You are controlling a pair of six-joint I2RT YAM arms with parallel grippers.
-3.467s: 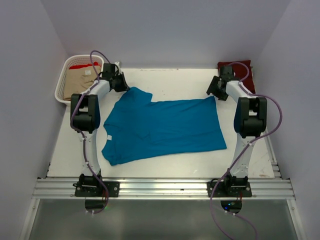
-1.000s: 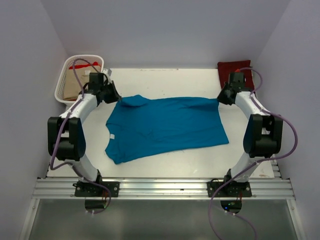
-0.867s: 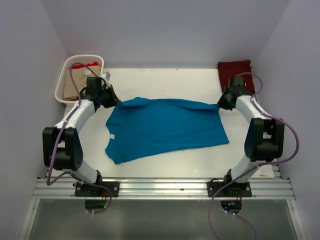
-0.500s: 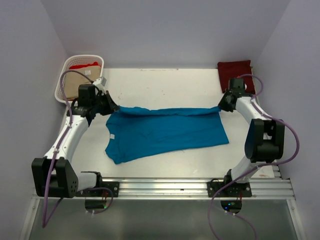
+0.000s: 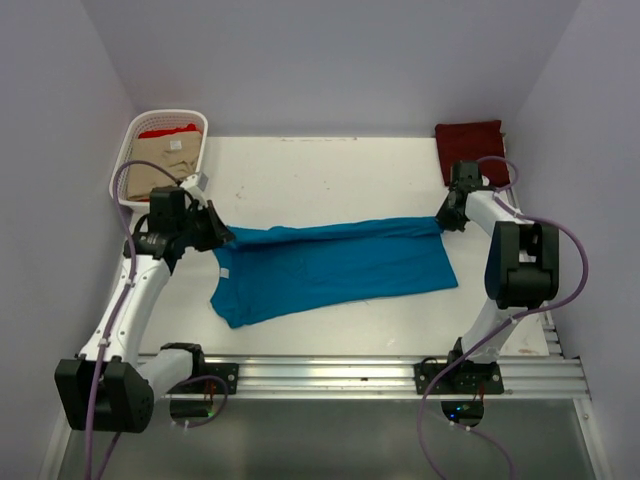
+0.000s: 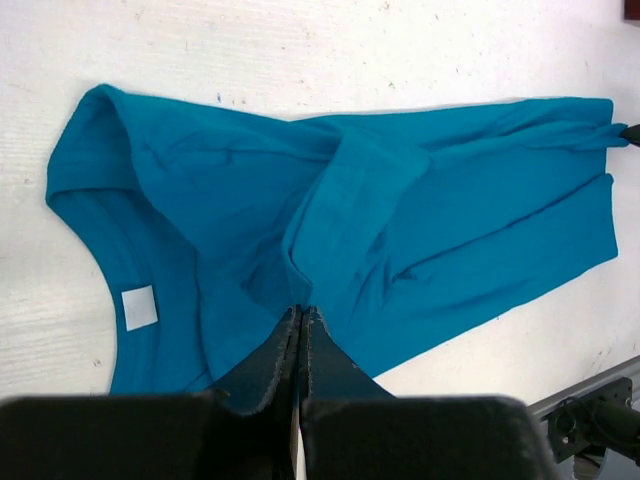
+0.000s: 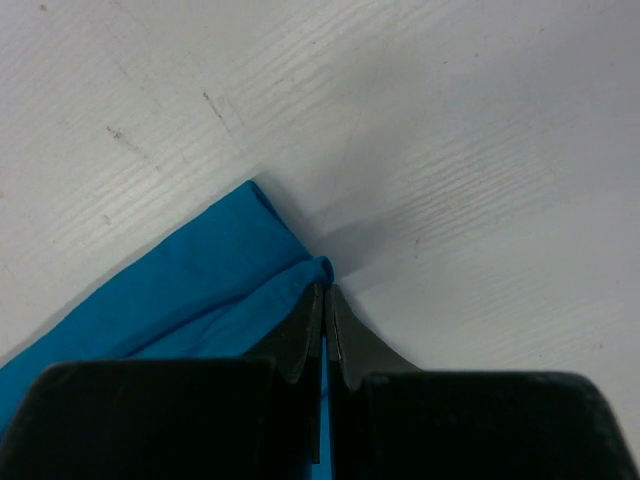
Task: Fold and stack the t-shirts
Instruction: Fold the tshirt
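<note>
A teal-blue t-shirt [image 5: 330, 268] lies across the middle of the white table [image 5: 320, 170], collar end on the left. Its far edge is lifted and doubled over toward the near side. My left gripper [image 5: 222, 237] is shut on that edge at the left end. In the left wrist view the gripper [image 6: 300, 310] pinches a fold of the teal cloth [image 6: 440, 220]. My right gripper [image 5: 441, 222] is shut on the far right corner. The right wrist view shows the gripper [image 7: 325, 290] clamping the teal hem [image 7: 200, 290] just above the table.
A dark maroon t-shirt [image 5: 470, 140] lies folded at the back right corner. A white slotted basket [image 5: 121, 165] at the back left holds a beige t-shirt [image 5: 165, 158] and a red t-shirt [image 5: 170, 130]. Grey walls close in three sides.
Both grippers have drawn the shirt's far edge toward the near side, so the visible shirt is narrower. The left arm has swung outward and toward the near side; the right moved less.
</note>
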